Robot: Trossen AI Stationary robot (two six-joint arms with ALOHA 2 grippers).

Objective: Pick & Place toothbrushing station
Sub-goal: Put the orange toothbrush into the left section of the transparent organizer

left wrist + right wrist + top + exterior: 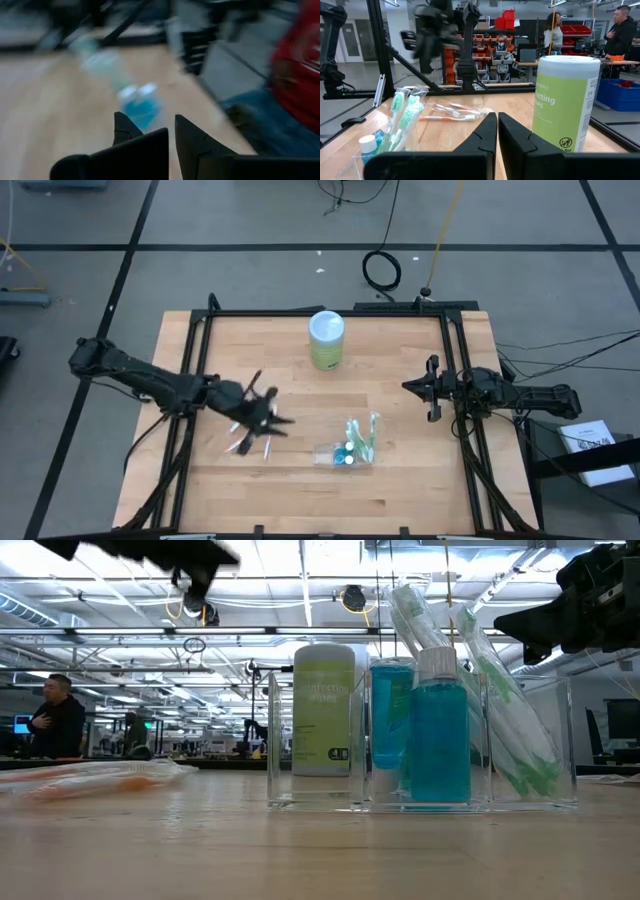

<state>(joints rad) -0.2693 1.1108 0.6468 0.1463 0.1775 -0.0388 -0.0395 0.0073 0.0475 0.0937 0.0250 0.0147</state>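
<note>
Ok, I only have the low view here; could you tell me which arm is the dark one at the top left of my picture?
Observer: That is the left arm. Its left gripper hangs shut above the loose wrapped toothbrushes.
Operator: Thank you. How many of those are lying out?
Observer: The right wrist view shows at least three, flat on the table; I cannot count them exactly.
Operator: And where is the other gripper?
Observer: The right gripper waits shut and empty near the table's right side, well apart from the clear organizer.
</note>
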